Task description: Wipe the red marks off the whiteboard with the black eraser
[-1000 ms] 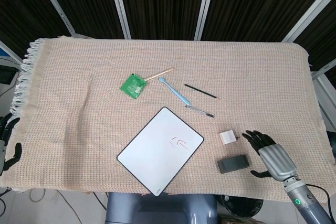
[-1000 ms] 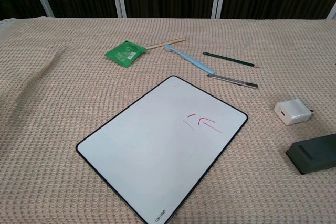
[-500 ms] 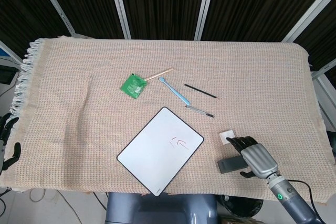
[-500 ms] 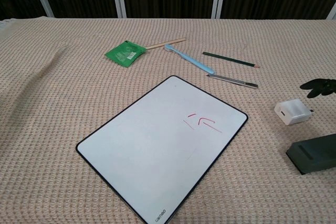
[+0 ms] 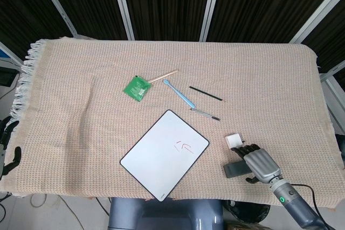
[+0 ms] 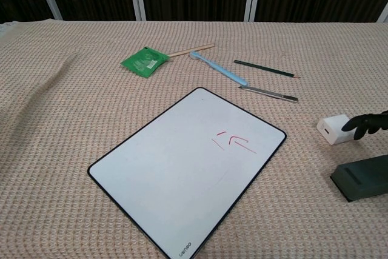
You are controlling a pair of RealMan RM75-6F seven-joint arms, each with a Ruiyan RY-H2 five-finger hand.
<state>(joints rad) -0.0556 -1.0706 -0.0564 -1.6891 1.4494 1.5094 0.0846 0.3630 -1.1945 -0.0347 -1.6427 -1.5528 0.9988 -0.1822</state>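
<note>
The robot's dark left hand shows only partly at the table's left edge, but it is plainly released. The white rectangular whiteboard with a thin black rim lies tilted on the beige knitted cloth, with small grey print near its lower corner too small to read and red arrow-like marks toward its right corner. Well right of it, the flat black block eraser lies beside a small white charger cube, and the grey-backed right hand hovers over the eraser, fingers spread, grasping nothing.
</note>
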